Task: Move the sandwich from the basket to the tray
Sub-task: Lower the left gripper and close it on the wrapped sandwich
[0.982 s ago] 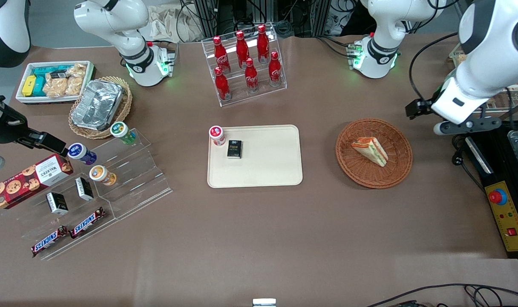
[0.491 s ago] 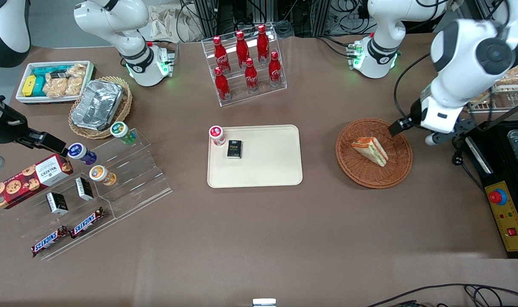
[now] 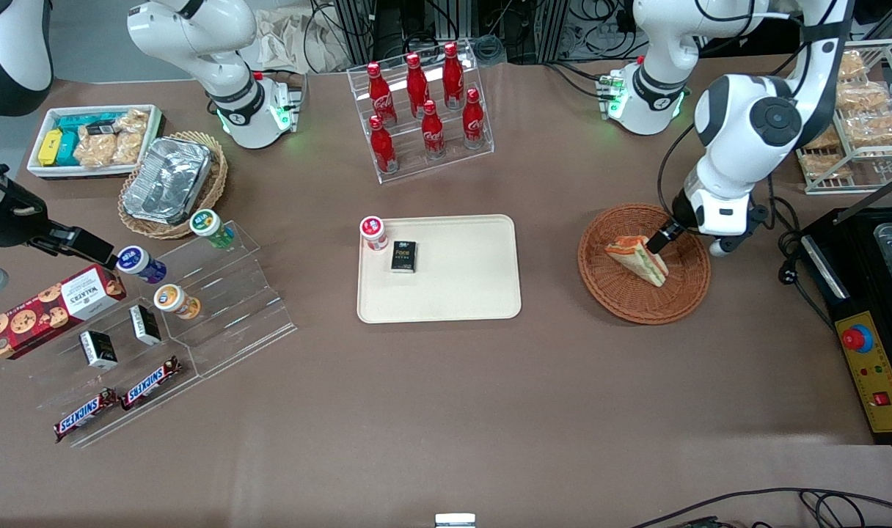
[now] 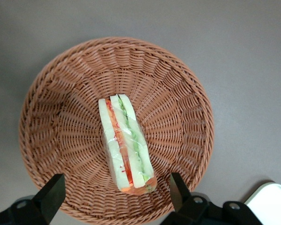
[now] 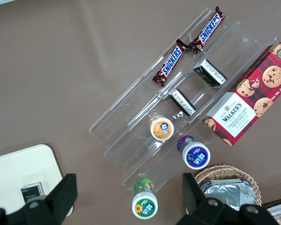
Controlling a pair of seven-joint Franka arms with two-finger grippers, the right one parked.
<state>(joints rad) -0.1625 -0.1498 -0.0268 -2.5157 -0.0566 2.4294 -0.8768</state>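
Brown table [image 3: 446,381] | we hold our gripper [image 4: 117,194] open above the sandwich [image 4: 126,143]; sandwich lies in the basket [image 4: 61,136] | risk: fingers crush soft bread or snag wicker; tray [image 3: 461,293] waits

Robotics lab: shop goods are staged on a brown table [image 3: 446,411], flanked by an emergency-stop box [image 3: 875,370] and cabling [image 3: 754,506].

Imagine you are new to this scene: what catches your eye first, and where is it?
First, the sandwich lying in the round woven basket toward the working arm's end of the table, with the gripper hovering above it, fingers open. Next, the cream tray mid-table, and the red bottles on a clear rack farther from the front camera.
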